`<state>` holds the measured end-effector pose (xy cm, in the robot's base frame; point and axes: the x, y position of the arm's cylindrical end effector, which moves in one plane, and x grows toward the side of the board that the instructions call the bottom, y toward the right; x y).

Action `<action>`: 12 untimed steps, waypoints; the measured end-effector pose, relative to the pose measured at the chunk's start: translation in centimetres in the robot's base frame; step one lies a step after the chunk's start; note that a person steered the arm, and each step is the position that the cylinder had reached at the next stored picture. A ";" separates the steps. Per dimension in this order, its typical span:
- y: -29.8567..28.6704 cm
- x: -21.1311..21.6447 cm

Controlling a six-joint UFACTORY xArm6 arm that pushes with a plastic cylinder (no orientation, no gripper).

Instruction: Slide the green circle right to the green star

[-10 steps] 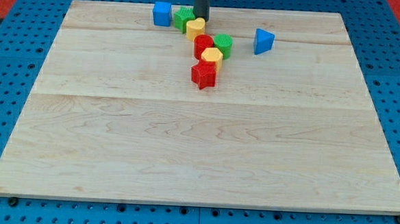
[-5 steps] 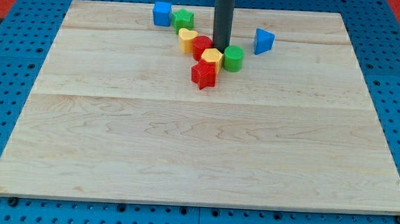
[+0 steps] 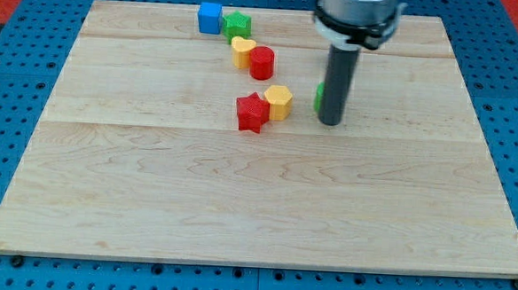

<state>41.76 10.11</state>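
Observation:
The green circle (image 3: 319, 97) shows only as a thin green sliver at the left edge of the dark rod, right of the board's middle; the rest is hidden behind the rod. My tip (image 3: 330, 122) rests on the board just below and in front of it. The green star (image 3: 238, 24) sits near the view's top edge, well up and to the left of the circle, next to a blue cube (image 3: 210, 18).
A yellow heart (image 3: 242, 51) and a red cylinder (image 3: 261, 63) touch below the green star. A yellow hexagon (image 3: 278, 102) and a red star (image 3: 253, 112) lie left of my tip. The arm's head (image 3: 355, 12) covers the top right.
My tip has moved down and to the right, and the green circle went with it. The red star and yellow hexagon shifted downward. The blue triangle is now hidden behind the rod.

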 end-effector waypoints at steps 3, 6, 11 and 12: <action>0.7 -7.6; -6.3 -9.8; -6.7 -13.8; -2.5 -9.6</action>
